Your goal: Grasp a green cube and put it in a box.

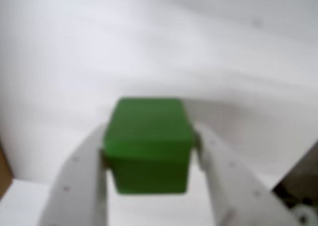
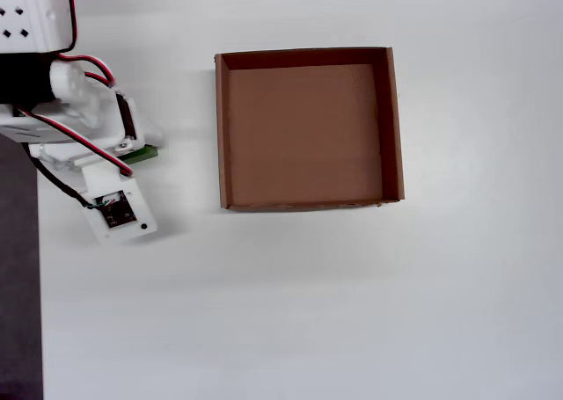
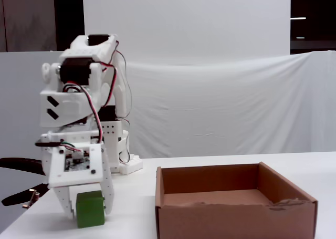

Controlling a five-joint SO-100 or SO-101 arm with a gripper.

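Observation:
The green cube point(image 1: 148, 144) sits between my two white fingers in the wrist view, and both fingers press its sides. In the fixed view my gripper point(image 3: 88, 210) is shut on the cube point(image 3: 90, 209), down at the white table at the left; I cannot tell if the cube touches it. In the overhead view only a green sliver of the cube point(image 2: 146, 154) shows under the arm. The brown cardboard box point(image 2: 221, 127) lies empty to the right of the gripper, apart from it. It also shows in the fixed view point(image 3: 236, 220).
The arm's base and servo body point(image 3: 79, 102) rise above the gripper at the left. A white backdrop cloth point(image 3: 220, 107) hangs behind the table. The table's left edge point(image 2: 37, 286) meets a dark floor.

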